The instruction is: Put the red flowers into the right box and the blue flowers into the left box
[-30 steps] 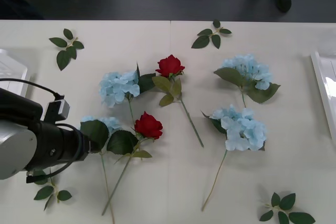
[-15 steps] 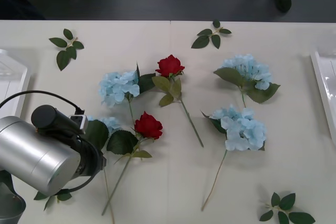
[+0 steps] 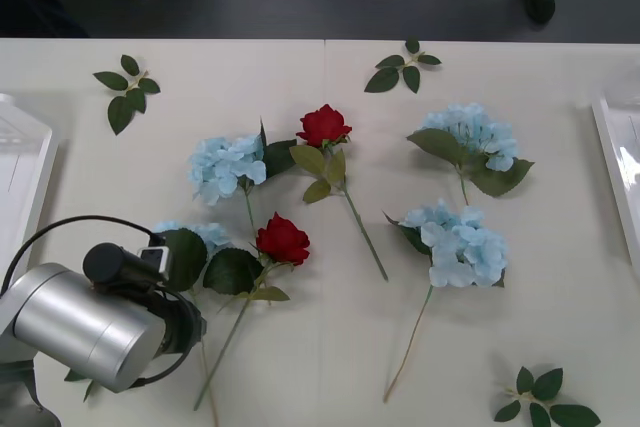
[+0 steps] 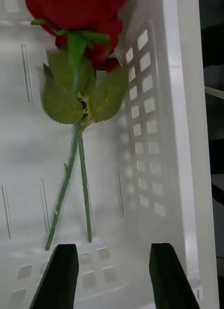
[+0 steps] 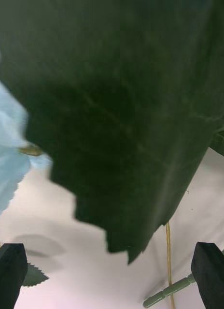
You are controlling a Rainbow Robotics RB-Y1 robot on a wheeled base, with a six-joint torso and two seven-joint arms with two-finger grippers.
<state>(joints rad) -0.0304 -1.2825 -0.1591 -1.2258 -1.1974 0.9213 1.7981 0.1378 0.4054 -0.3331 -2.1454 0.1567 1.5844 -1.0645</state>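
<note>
My left arm has dropped lower toward the table's near side and to the right since a moment ago. The left gripper [image 5: 112, 275] hangs with black fingers spread apart, just above a dark green leaf of a pale blue fabric flower [image 3: 205, 235]. Further right, I see two red roses [image 3: 283, 240] and three more blue flowers [image 3: 456, 244] lying on the white table [image 3: 560, 147]. The right gripper [image 4: 113, 275], fingers apart, hovers over the white slotted right box [image 4: 184, 145], where two red roses [image 4: 76, 19] lie.

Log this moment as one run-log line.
left gripper: open, over blue flower leaf | right gripper: open, above right box, red flowers inside | two roses on table
</note>
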